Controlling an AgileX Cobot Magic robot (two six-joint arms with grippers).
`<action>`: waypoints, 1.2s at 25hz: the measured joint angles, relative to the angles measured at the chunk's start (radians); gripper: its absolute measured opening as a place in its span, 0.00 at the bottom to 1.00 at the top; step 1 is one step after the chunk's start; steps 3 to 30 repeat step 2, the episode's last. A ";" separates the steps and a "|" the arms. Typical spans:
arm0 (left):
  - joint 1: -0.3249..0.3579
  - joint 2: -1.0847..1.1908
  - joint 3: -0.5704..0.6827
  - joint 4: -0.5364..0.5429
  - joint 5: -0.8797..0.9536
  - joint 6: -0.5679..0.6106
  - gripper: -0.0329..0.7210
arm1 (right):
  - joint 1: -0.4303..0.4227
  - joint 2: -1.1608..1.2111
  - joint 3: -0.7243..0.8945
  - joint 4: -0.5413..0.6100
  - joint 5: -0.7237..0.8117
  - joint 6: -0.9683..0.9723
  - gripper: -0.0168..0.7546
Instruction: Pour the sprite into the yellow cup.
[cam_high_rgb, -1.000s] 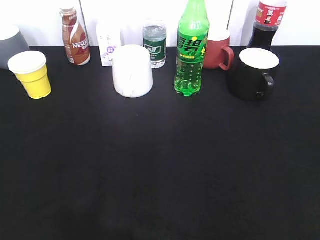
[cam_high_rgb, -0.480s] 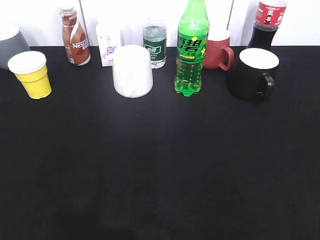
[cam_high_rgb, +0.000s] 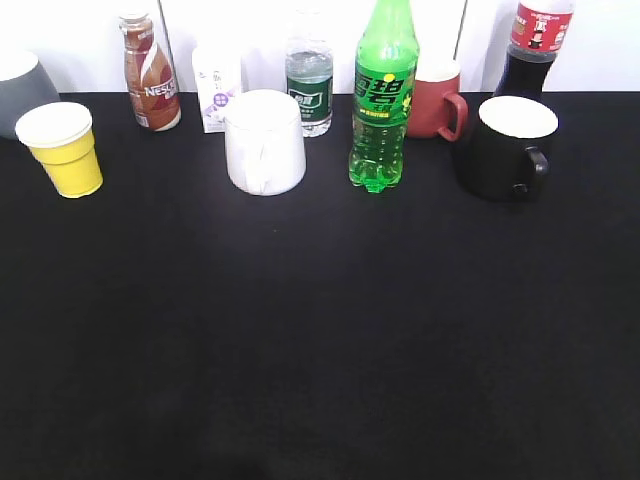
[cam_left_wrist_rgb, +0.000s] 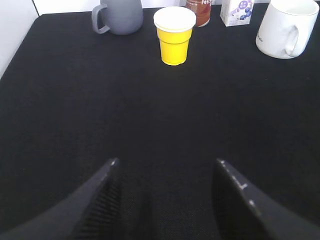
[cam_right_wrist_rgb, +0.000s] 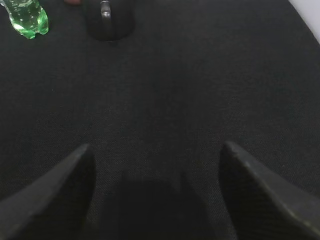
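Observation:
The sprite (cam_high_rgb: 383, 100), a tall green bottle, stands upright at the back middle of the black table; its base shows at the top left of the right wrist view (cam_right_wrist_rgb: 29, 19). The yellow cup (cam_high_rgb: 63, 150) stands upright at the far left and shows in the left wrist view (cam_left_wrist_rgb: 174, 35) straight ahead of my left gripper (cam_left_wrist_rgb: 166, 162), which is open and empty well short of it. My right gripper (cam_right_wrist_rgb: 156, 146) is open and empty over bare cloth, far from the bottle. Neither gripper shows in the exterior view.
A white mug (cam_high_rgb: 265, 142) stands left of the sprite and a black mug (cam_high_rgb: 505, 148) to its right. Along the back: grey mug (cam_left_wrist_rgb: 119, 15), Nescafe bottle (cam_high_rgb: 151, 75), small carton (cam_high_rgb: 217, 88), clear water bottle (cam_high_rgb: 308, 88), red mug (cam_high_rgb: 437, 100), cola bottle (cam_high_rgb: 534, 50).

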 joint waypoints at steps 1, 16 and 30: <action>0.000 0.000 0.000 0.000 0.000 0.000 0.62 | 0.000 0.000 0.000 0.000 0.000 0.000 0.78; 0.000 0.000 0.000 0.000 0.000 0.000 0.62 | 0.000 0.000 0.000 0.000 0.000 0.000 0.78; 0.000 0.000 0.000 0.000 0.000 0.000 0.62 | 0.000 0.000 0.000 0.000 0.000 0.000 0.78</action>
